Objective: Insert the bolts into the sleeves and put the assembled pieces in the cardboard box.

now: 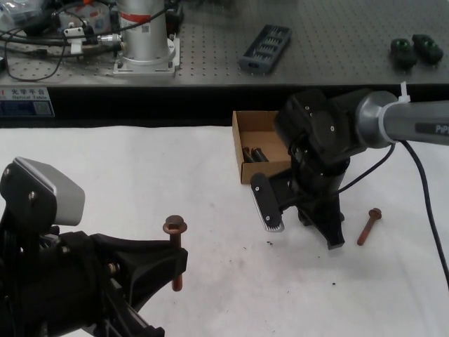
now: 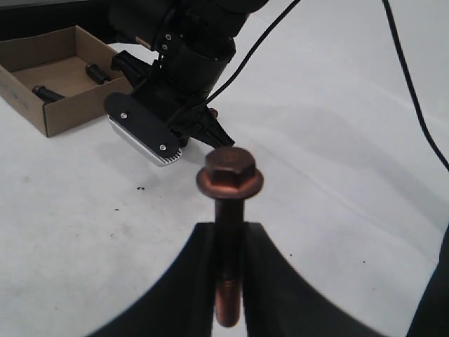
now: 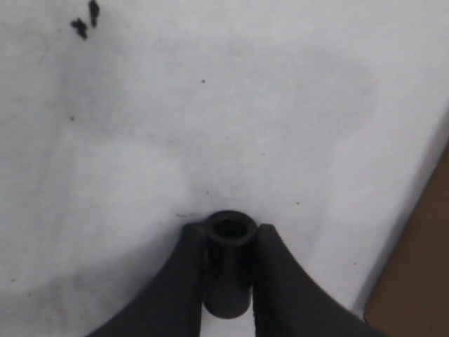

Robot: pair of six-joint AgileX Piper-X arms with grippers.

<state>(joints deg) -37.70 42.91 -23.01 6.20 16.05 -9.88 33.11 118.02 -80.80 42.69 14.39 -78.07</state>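
Observation:
My left gripper [image 2: 229,242] is shut on the shank of a copper bolt [image 2: 229,184] and holds it upright, head up, over the white cloth; the same bolt [image 1: 175,247] stands at the lower left in the high view. My right gripper [image 3: 229,235] is shut on a short black sleeve [image 3: 229,261] whose open bore faces the camera. That gripper [image 1: 326,228] points down just in front of the cardboard box [image 1: 239,133], which has dark assembled pieces [image 1: 254,154] inside. A second copper bolt [image 1: 369,226] lies on the cloth to the right of the right arm.
A white cloth [image 1: 210,281] covers the table. Behind it runs a perforated metal bench with a grey toothed block [image 1: 265,48], a metal post base [image 1: 144,42], cables and two black-green parts [image 1: 416,49]. The right arm's black cable [image 1: 421,182] hangs at the right.

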